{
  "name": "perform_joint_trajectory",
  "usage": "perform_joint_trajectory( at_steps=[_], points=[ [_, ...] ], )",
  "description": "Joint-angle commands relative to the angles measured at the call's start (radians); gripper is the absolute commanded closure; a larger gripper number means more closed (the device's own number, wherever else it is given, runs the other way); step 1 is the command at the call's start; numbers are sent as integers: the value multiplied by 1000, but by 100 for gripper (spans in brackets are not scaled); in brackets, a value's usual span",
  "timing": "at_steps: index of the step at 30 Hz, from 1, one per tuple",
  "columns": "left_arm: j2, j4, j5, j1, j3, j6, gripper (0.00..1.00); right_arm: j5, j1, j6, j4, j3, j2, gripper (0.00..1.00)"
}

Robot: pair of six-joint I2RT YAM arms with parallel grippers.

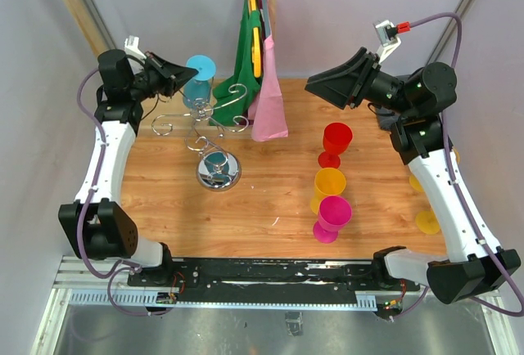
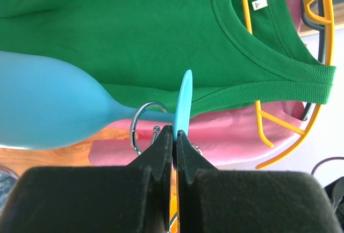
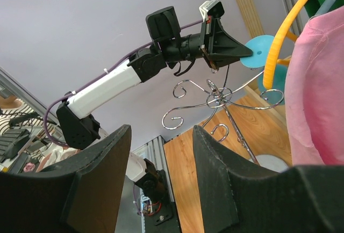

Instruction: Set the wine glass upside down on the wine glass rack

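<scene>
Left jaws (tight) on wine glass (image 2: 54, 109)

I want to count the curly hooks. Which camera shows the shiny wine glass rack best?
The top external view: the wine glass rack shows whole there, domed base, twisted stem and curled hooks. The right wrist view shows hooks and stem from the side, base half hidden. The left wrist view shows just one curl.

Wooden table (image 1: 270, 195), chrome wine glass rack (image 1: 218, 169), red cup (image 1: 336, 138), yellow cup (image 1: 329, 183), pink cup (image 1: 334, 212) in a row
</scene>
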Motion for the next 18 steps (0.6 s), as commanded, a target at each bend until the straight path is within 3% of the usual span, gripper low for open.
perform_joint_trajectory(
  at_steps=[1,13,18],
  points=[
    [-59,-43,-38,26,27,41,100,7,-12,5,51,-11,1,49],
    [-104,-51,-26,29,-17,32,98,6,-11,12,54,-1,3,49],
    [-114,-70,-16,30,-16,48,88,5,-10,16,53,0,0,49]
  ],
)
